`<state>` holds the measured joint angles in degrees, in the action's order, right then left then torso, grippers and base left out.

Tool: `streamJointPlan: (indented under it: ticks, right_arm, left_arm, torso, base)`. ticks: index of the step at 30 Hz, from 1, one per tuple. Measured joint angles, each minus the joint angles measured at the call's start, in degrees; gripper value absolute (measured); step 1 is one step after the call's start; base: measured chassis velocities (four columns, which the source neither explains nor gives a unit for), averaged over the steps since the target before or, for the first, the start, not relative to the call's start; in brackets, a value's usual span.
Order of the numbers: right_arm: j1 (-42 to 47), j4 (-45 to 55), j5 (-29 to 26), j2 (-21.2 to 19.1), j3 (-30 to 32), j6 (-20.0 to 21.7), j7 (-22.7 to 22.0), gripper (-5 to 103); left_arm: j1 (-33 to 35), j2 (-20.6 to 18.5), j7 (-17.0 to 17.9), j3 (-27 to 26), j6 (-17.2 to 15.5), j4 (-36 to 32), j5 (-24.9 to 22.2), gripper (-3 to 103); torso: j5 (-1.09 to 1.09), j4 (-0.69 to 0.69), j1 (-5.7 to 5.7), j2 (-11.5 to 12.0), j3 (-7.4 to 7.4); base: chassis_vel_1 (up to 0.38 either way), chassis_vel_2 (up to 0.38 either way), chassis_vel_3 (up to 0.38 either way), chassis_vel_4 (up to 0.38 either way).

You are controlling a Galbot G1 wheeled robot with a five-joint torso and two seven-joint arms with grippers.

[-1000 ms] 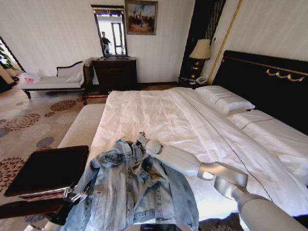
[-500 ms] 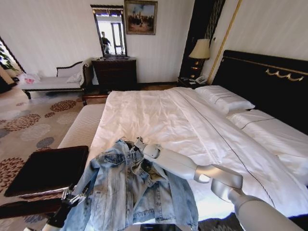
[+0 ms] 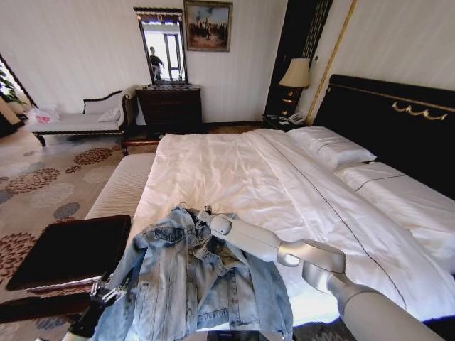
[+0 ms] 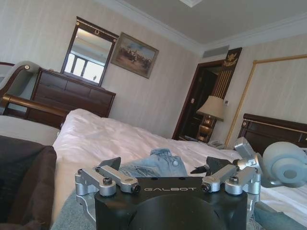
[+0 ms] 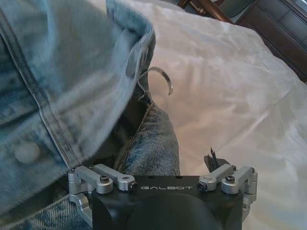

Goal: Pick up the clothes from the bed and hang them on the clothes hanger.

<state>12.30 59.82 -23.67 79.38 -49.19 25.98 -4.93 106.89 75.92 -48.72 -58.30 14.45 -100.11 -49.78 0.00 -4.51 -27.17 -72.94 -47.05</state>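
Head view puts the jacket (image 3: 195,277) at the bed's (image 3: 234,170) six o'clock edge, the right claw (image 3: 204,215), fingers spread, at its collar near the hanger (image 5: 160,76) hook, left claw (image 3: 106,290) open at eight o'clock; best pinch collar fabric, not hook.

Striped pale walls, framed painting (image 3: 208,25), mirror (image 3: 163,48) above dark dresser (image 3: 170,108), bedside lamp (image 3: 296,74), floral carpet (image 3: 43,177)

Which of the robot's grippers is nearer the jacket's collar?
The right. The right gripper sits at the collar of the denim jacket on the bed. The left gripper is by the jacket's lower sleeve edge, farther away.
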Motion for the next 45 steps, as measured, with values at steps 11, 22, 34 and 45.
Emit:
streamJointPlan:
  ticks: [11, 22, 34, 45]
  right_arm:
    - [-0.5, -11.07, 5.71, 6.92, -0.04, -3.1, 0.93, 100]
    - [-1.23, -19.39, 6.16, 12.77, 1.46, -4.48, 2.49, 92]
    - [-1.63, -21.0, 3.23, 12.91, 1.19, -5.07, 3.91, 43]
    - [-1.45, -19.19, 5.14, 12.02, 2.11, -5.56, 2.27, 26]
  left_arm:
    - [0.16, -0.07, -0.26, -0.11, 0.18, 0.23, -0.44, 100]
    - [0.19, -0.04, -0.42, -0.04, 0.37, 0.38, -0.77, 100]
    - [0.62, 0.06, -1.17, -0.3, 0.47, 0.25, -0.75, 100]
    - [0.58, 0.22, -1.17, -0.37, 0.51, 0.04, -0.76, 100]
  torso:
    - [-0.01, -0.01, 0.0, 0.0, 0.0]
    - [-0.01, 0.0, 0.0, 0.0, 0.0]
    - [0.0, 0.0, 0.0, 0.0, 0.0]
    - [-0.01, 0.0, 0.0, 0.0, -0.01]
  base:
    - [0.0, 0.0, 0.0, 0.0]
    - [0.0, 0.0, 0.0, 0.0]
    - [0.0, 0.0, 0.0, 0.0]
    - [0.0, 0.0, 0.0, 0.0]
